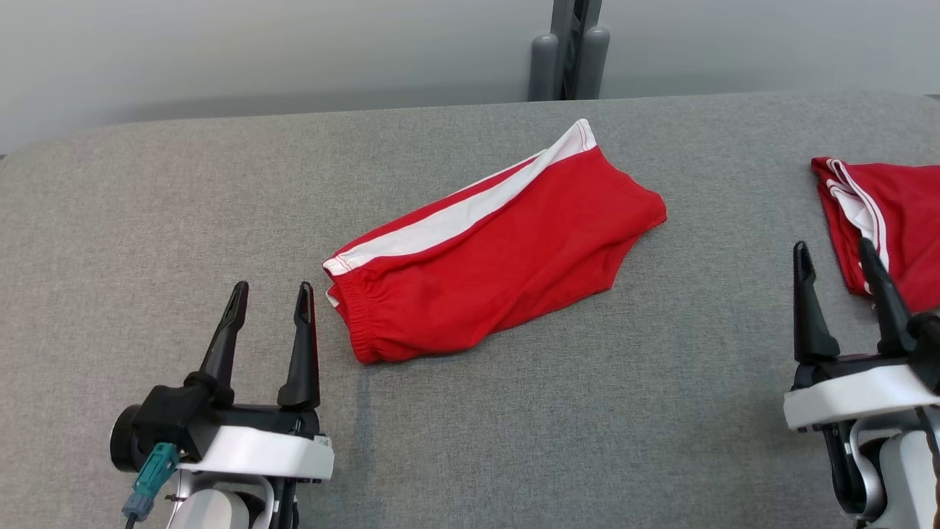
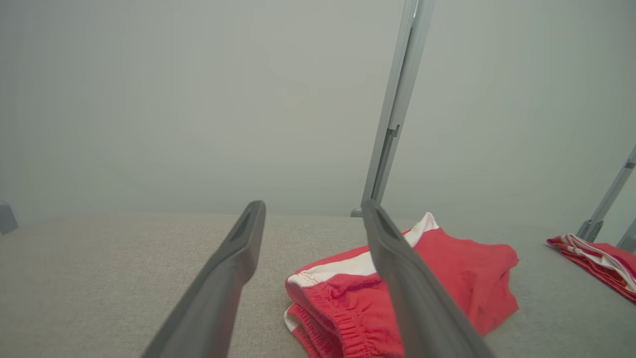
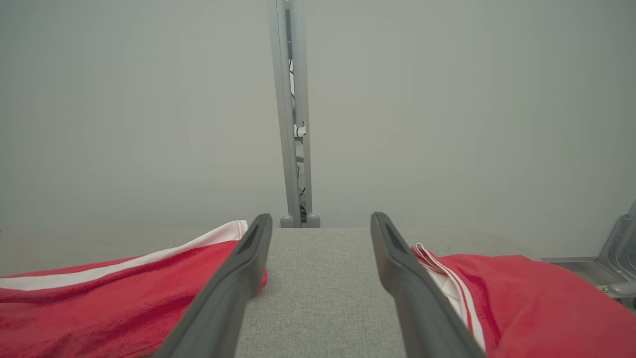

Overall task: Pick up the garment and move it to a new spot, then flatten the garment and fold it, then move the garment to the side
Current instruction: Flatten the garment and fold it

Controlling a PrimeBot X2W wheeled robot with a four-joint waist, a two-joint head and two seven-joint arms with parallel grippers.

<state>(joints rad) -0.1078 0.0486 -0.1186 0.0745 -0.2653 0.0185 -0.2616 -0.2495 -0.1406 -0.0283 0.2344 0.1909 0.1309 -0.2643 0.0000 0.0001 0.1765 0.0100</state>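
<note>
Currently both tools are empty. The left tool (image 1: 272, 290) sits just beside the waistband end of the red garment (image 1: 499, 250) with its fingers apart. The right tool (image 1: 833, 250) is likewise spread, near a second red garment (image 1: 896, 213) at the right edge of the surface (image 1: 147, 220). The garment lies mid-surface, doubled over with its white stripe up, though I cannot tell how neatly the layers sit. It looks rumpled and not yet folded, so flattening and folding it is probably next. That calls for pinching it at the waistband.

L end effector (image 1: 270, 295) open, R end effector (image 1: 836, 253) open, fingers forward
</note>
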